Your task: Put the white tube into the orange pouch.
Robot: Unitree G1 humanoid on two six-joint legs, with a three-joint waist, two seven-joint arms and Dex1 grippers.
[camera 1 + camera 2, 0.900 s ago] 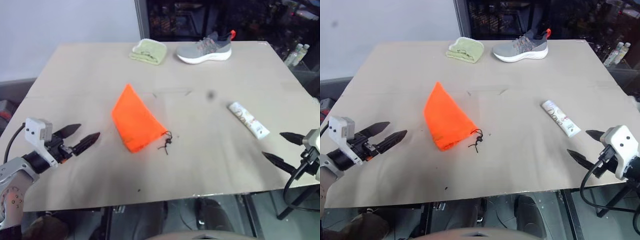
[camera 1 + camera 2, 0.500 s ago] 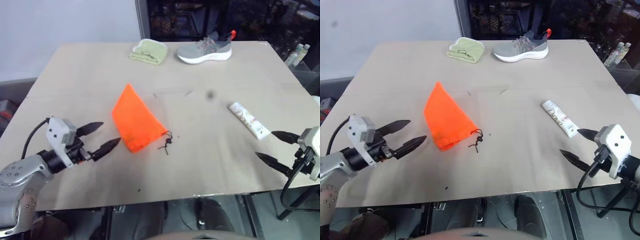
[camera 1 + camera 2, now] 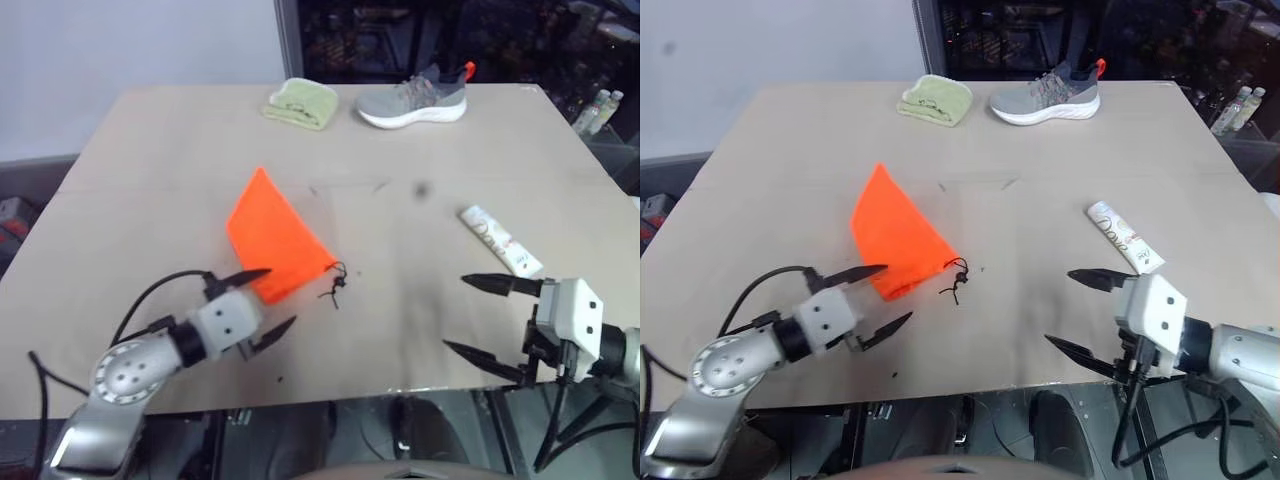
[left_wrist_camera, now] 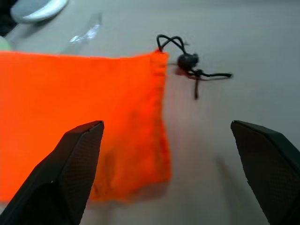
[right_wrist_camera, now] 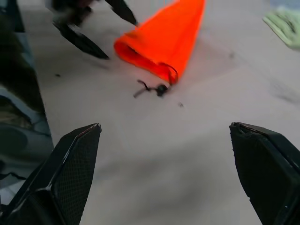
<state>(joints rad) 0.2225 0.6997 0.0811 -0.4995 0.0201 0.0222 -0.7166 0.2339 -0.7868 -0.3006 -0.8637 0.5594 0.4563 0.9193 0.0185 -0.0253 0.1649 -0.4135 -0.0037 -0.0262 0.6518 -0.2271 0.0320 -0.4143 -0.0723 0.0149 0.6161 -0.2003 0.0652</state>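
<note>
Two arms: reach in over the near edge, one from each side, both empty.
Table (image 3: 150, 150): wide tan board, bare across most of its surface.
Orange pouch (image 3: 272, 237): lies flat left of centre, pointed end toward the far side, mouth toward the near edge.
Left gripper (image 3: 262, 301): black fingers spread wide, upper tip right at the pouch's mouth corner, lower tip over bare board; holds nothing.
Right gripper (image 3: 1077, 312): fingers spread wide over bare board near the front edge, points toward the pouch; holds nothing.
Shoe (image 3: 413, 98): grey with white sole, upright at the far edge, right of the cloth.
Green cloth (image 3: 299, 102): folded, pale, at the far edge, well apart from the pouch.
White tube (image 3: 1124, 237): lies flat on the right part of the table, well apart from the pouch, just beyond the right gripper's upper finger, untouched.
Cord (image 4: 190, 61): dark, knotted, loose on the board just beside the mouth corner.
Left wrist view: shows the pouch mouth lying flat, fabric between the two fingers.
Right wrist view: shows the pouch mouth slightly agape, left gripper's fingers (image 5: 79, 40) just beside it.
</note>
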